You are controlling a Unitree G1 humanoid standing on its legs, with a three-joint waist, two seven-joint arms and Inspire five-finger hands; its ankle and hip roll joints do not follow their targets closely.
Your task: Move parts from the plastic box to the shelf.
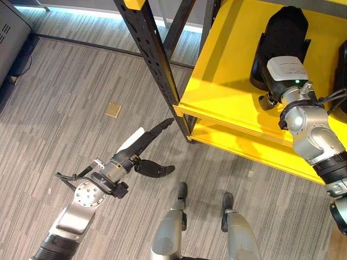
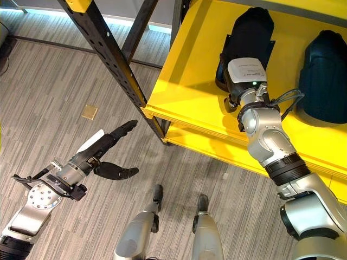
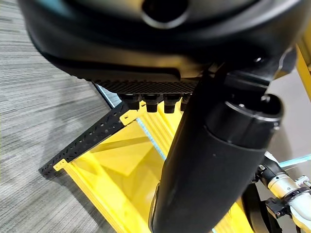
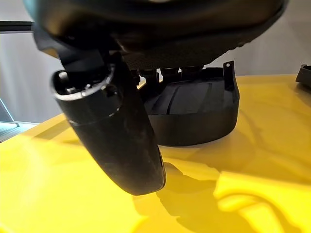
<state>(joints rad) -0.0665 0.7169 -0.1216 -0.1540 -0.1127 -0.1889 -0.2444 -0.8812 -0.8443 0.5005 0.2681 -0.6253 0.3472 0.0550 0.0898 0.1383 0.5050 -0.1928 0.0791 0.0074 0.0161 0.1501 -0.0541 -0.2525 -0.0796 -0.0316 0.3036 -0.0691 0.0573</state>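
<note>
My right hand (image 4: 121,141) reaches onto the yellow shelf board (image 1: 227,81), its fingers laid over the top of a black moulded part (image 4: 194,111) that rests on the board. The thumb hangs free beside the part and touches nothing. A second black part (image 2: 325,76) lies on the same board further right, apart from the hand. My left hand (image 1: 130,151) hovers high over the carpet in front of the shelf's left corner. It is open, with straight fingers, thumb spread, and nothing in it.
A black perforated upright (image 1: 157,65) of the shelf stands between my two hands. A lower yellow board (image 1: 244,146) juts out beneath the upper one. A small tan square (image 1: 113,110) lies on the grey carpet, and a dark cabinet (image 1: 11,32) stands far left.
</note>
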